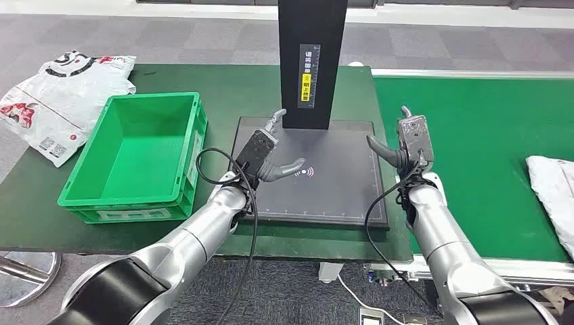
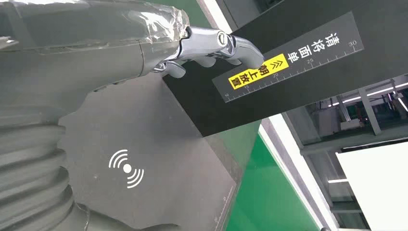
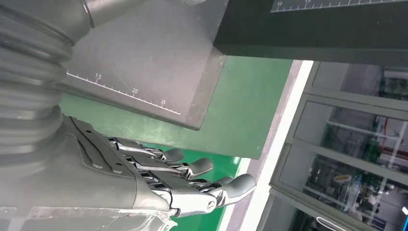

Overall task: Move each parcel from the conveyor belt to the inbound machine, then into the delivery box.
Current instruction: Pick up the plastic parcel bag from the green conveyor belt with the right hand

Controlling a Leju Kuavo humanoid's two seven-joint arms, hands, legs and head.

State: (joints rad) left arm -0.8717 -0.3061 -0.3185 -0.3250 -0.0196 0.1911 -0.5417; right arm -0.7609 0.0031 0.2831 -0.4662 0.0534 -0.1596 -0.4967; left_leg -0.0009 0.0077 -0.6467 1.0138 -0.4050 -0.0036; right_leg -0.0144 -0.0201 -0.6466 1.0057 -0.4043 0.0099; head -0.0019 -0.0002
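Observation:
A white parcel (image 1: 554,196) lies on the green conveyor belt (image 1: 474,128) at the far right edge, partly cut off. The inbound machine is a dark flat plate (image 1: 332,183) with a black upright column (image 1: 311,61); nothing lies on the plate. My left hand (image 1: 265,152) hovers over the plate's left part, fingers spread, holding nothing; its fingers (image 2: 211,45) reach toward the column (image 2: 288,62). My right hand (image 1: 409,145) stands upright at the plate's right edge, empty, with its fingers (image 3: 192,178) extended beside the plate (image 3: 144,62). The green delivery box (image 1: 139,156) sits left of the machine, empty.
A white plastic bag with red print (image 1: 61,101) lies on the table's far left, behind the box. Cables hang from both wrists. The table's front edge runs just below the plate, with grey floor beyond.

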